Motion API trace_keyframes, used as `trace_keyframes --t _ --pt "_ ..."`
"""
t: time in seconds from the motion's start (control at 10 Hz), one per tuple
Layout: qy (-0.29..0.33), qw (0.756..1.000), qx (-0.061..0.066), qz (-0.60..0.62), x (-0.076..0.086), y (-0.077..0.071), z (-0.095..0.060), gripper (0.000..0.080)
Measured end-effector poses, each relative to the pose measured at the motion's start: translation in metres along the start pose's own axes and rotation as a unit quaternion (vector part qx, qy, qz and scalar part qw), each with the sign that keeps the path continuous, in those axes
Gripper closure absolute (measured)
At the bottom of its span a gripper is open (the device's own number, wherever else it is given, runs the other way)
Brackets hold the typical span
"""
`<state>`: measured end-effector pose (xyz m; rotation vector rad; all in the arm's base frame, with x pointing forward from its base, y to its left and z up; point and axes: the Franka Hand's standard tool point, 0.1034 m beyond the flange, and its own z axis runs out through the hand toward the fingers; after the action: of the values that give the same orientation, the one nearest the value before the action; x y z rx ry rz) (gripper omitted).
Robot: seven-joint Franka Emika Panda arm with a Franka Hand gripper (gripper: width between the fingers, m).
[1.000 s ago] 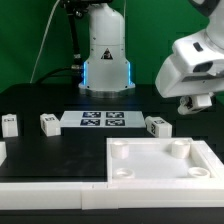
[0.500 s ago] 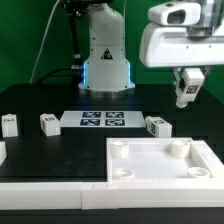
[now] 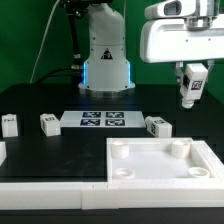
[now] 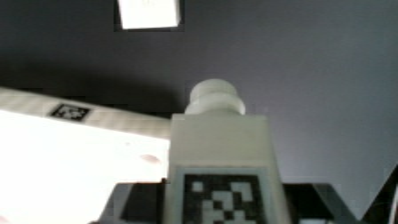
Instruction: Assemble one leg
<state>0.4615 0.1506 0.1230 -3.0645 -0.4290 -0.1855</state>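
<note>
My gripper (image 3: 190,88) hangs high at the exterior view's right, above the table. It is shut on a white leg (image 3: 191,84) with a black-and-white tag, held upright. The wrist view shows that leg (image 4: 219,150) between my dark fingers, its round peg end pointing away from the camera. Four more legs stand on the black table: two (image 3: 9,124) at the far left, one (image 3: 48,122) beside the marker board, one (image 3: 157,125) behind the panel. The large white panel (image 3: 160,178) with round corner sockets lies at the front right, below the held leg.
The marker board (image 3: 102,121) lies flat at the table's middle back. The robot base (image 3: 105,50) stands behind it. A white rail (image 3: 50,186) runs along the front edge. A white part (image 4: 150,12) and a tagged white part (image 4: 63,108) show in the wrist view.
The arm has risen and turned; the gripper now hangs vertical with the leg in view, and in the last half second it kept moving.
</note>
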Motion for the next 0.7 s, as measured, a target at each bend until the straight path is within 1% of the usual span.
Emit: trace_keyframes --t 0.1,0.2,0.3,0.4,0.5,0.7 --pt "0.013 1.000 0.005 -0.006 0.017 0.008 0.002 0.0512" --pt "0.026 1.000 0.008 -0.007 0.036 0.017 0.002 0.0512" --pt "0.034 0.999 0.008 -0.013 0.052 0.026 0.000 0.0512" --pt "0.039 0.999 0.008 -0.020 0.067 0.035 0.005 0.0512" --pt "0.038 0.999 0.009 -0.027 0.072 0.037 0.012 0.0512" --pt "0.038 0.999 0.009 -0.028 0.072 0.036 0.011 0.0512"
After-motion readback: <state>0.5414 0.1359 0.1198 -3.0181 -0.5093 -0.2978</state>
